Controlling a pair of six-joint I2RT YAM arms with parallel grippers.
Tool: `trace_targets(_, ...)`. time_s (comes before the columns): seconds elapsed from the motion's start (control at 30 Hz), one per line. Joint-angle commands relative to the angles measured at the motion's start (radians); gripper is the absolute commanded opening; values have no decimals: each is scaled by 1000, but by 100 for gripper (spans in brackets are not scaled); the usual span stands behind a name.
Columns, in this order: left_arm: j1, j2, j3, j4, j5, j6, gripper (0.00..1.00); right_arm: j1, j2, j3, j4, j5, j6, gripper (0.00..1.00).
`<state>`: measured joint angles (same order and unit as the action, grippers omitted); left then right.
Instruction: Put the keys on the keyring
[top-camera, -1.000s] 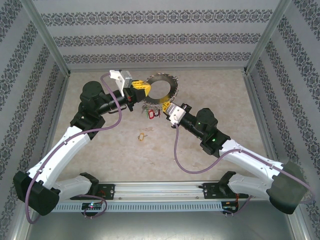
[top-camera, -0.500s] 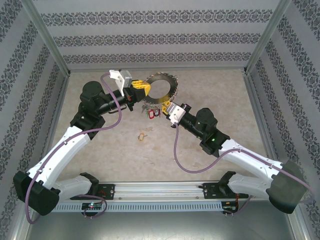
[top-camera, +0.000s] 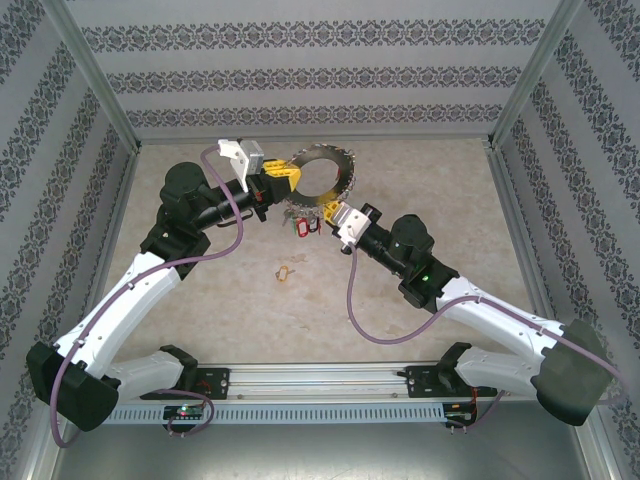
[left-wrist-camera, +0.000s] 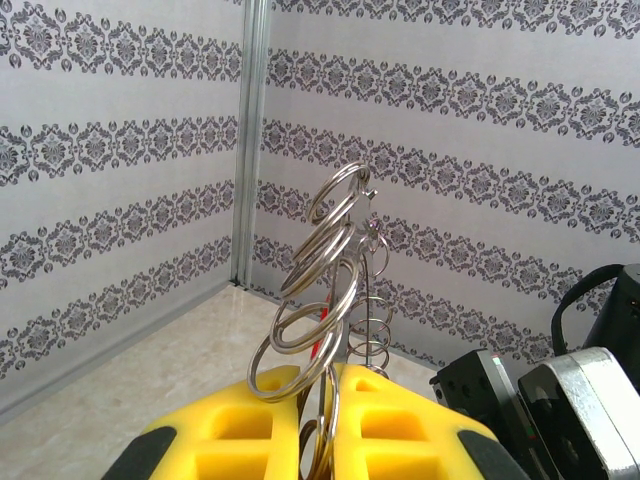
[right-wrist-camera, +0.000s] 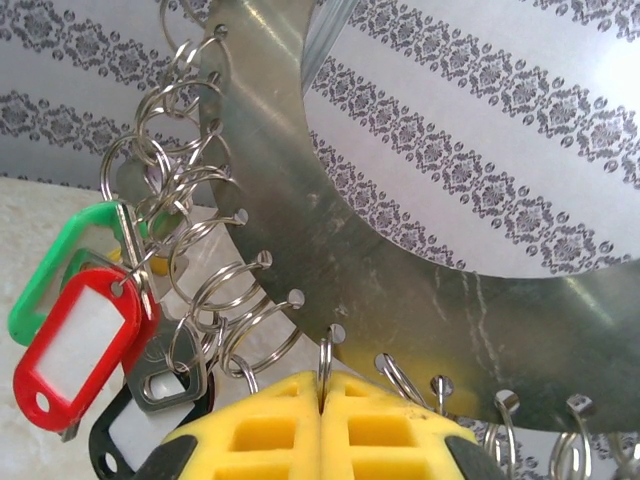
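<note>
Left tool (top-camera: 277, 180) has its yellow pads closed on the left rim of the keyring (top-camera: 351, 178), holding the hoop up off the table (top-camera: 455, 205) near the middle of the far side. From the left wrist, that tool (left-wrist-camera: 332, 372) shows its two pads almost meeting, with the thin edge of the hoop (left-wrist-camera: 331, 425) caught in the narrow slot between them and a stack of split rings (left-wrist-camera: 312, 295) rising above. The right tool (top-camera: 329, 211) comes in from the near right and meets the hoop at its lower rim. In its own wrist view the right tool (right-wrist-camera: 322, 378) has its pads pressed flat together just under the grey metal band of the keyring (right-wrist-camera: 400, 290). One small wire loop (right-wrist-camera: 326, 350) hanging from a rim hole runs down into the seam; whether it is truly pinched I cannot tell. Left of the pads a bunch hangs from the rim: a green tag (right-wrist-camera: 45, 275), a red tag (right-wrist-camera: 78, 348), a black tag (right-wrist-camera: 122, 437) and a silver key (right-wrist-camera: 166, 381). From above, the red tag (top-camera: 300, 229) dangles below the hoop, between the two arms. A tan key (top-camera: 284, 271) lies alone on the table, nearer the bases and well apart from both tools.
</note>
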<state>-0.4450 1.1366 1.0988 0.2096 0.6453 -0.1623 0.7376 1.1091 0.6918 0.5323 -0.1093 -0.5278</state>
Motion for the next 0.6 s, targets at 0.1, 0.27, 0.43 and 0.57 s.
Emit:
trace_targets(0.1,-20,-30,15,47,17,-26,0,9,3,26,35,-1,8,0)
trace_targets(0.27,-20,-37,3,51,-11,-34,0,11,-4,26,23,0,14,0)
trace_targets(0.43,-21,-36,-30,112,-23,-118,0,11,-4,20,21,1,23,0)
trace_targets(0.57,-20,-40,-28,93,-39,-120,0,11,-5,13,21,-7,29,0)
